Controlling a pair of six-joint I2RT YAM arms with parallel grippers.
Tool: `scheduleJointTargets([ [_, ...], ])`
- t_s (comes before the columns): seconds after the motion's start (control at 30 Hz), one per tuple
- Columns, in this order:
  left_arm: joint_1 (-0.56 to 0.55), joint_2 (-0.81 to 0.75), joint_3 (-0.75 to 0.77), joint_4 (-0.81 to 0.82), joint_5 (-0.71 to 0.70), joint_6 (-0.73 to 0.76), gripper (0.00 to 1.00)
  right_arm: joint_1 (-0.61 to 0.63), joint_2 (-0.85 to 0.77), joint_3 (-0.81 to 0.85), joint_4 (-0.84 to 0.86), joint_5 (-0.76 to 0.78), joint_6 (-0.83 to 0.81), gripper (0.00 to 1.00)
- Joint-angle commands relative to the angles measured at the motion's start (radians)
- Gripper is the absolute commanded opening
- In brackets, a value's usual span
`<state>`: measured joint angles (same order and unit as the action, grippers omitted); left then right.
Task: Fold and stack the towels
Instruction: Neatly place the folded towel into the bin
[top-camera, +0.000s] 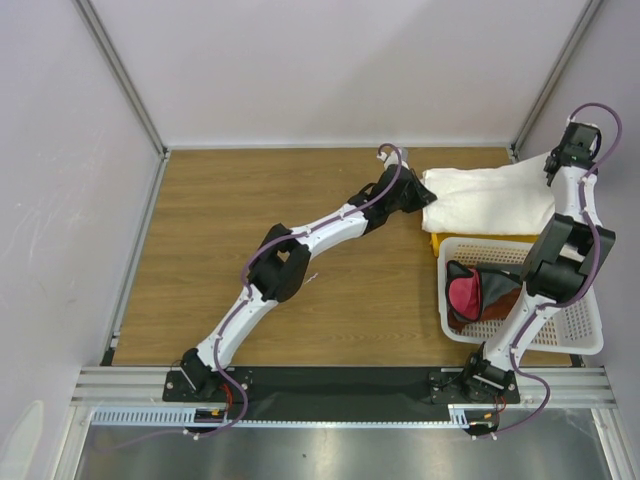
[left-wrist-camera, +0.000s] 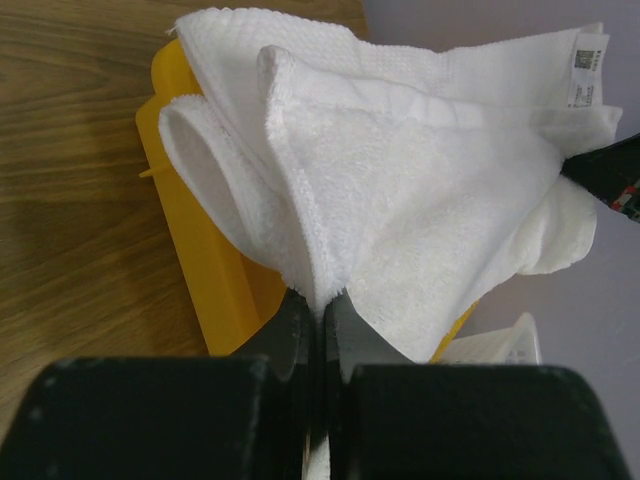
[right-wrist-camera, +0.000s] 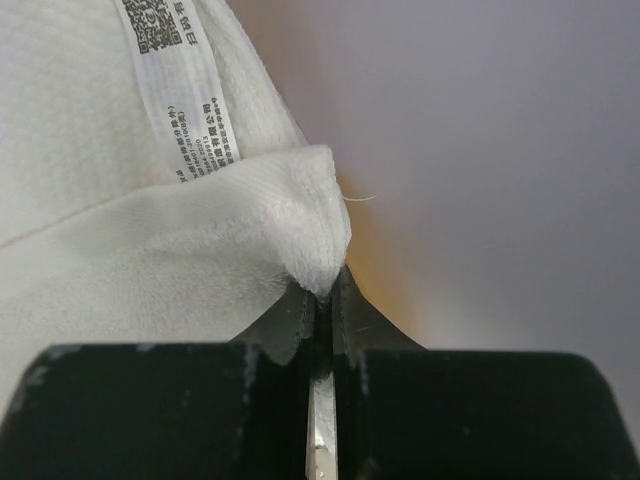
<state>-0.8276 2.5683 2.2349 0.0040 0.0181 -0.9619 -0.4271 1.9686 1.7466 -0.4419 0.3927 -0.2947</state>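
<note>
A large white towel (top-camera: 490, 200) hangs stretched between my two grippers above the yellow tray (top-camera: 438, 243) at the back right. My left gripper (top-camera: 425, 196) is shut on the towel's left edge (left-wrist-camera: 330, 230), with the cloth bunched into folds just past the fingertips. At the far right, my right gripper (top-camera: 553, 165) is shut on a corner of that towel (right-wrist-camera: 310, 240), right below its printed tag (right-wrist-camera: 175, 75). A magenta-pink towel (top-camera: 465, 293) and a reddish-brown one (top-camera: 495, 290) lie crumpled in the white basket (top-camera: 580, 335).
The yellow tray (left-wrist-camera: 190, 220) lies under the white towel, against the basket's far side. The basket fills the table's right front. Grey walls (top-camera: 330, 70) stand close behind and to the right of the towel. Bare wooden tabletop (top-camera: 250, 210) stretches to the left.
</note>
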Motion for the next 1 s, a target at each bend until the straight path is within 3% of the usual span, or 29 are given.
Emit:
scheduleJointTargets([
  [0.0,0.021,-0.003,-0.012,-0.018,-0.083,-0.014,0.0,-0.041,0.018,0.036,0.144,0.137,-0.037,0.0],
  [0.2,0.021,0.009,-0.027,-0.03,-0.089,-0.018,0.01,-0.042,0.019,0.001,0.147,0.107,-0.043,0.0],
  [0.3,0.022,0.003,-0.037,-0.03,-0.084,-0.018,0.12,-0.042,0.016,-0.004,0.131,0.092,-0.043,0.01],
  [0.33,0.024,0.0,-0.035,-0.027,-0.078,0.0,0.25,-0.042,0.01,0.001,0.128,0.087,-0.04,0.03],
  [0.4,0.027,-0.014,-0.014,-0.036,-0.072,0.026,0.44,-0.042,-0.003,0.01,0.108,0.049,-0.034,0.16],
  [0.43,0.027,-0.019,-0.003,-0.044,-0.069,0.061,0.49,-0.042,-0.01,0.017,0.095,0.026,-0.026,0.23],
  [0.47,0.028,-0.029,0.008,-0.047,-0.066,0.08,0.54,-0.042,-0.014,0.042,0.062,-0.033,-0.012,0.42],
  [0.5,0.03,-0.036,0.037,-0.055,-0.064,0.098,0.6,-0.042,-0.02,0.059,0.045,-0.067,-0.001,0.55],
  [0.53,0.03,-0.037,0.055,-0.076,-0.066,0.133,0.71,-0.041,-0.028,0.077,0.022,-0.101,0.012,0.62],
  [0.6,0.035,-0.054,0.112,-0.116,-0.079,0.169,0.79,-0.035,-0.036,0.139,-0.041,-0.211,0.044,0.73],
  [0.67,0.042,-0.074,0.138,-0.136,-0.093,0.21,0.83,-0.026,-0.057,0.172,-0.092,-0.319,0.06,0.81],
  [0.77,0.062,-0.131,0.138,-0.154,-0.101,0.247,0.86,0.017,-0.086,0.212,-0.135,-0.339,0.068,0.92],
  [0.97,0.108,-0.302,0.08,-0.263,-0.093,0.38,0.97,0.125,-0.192,0.162,-0.126,-0.379,0.168,0.98],
])
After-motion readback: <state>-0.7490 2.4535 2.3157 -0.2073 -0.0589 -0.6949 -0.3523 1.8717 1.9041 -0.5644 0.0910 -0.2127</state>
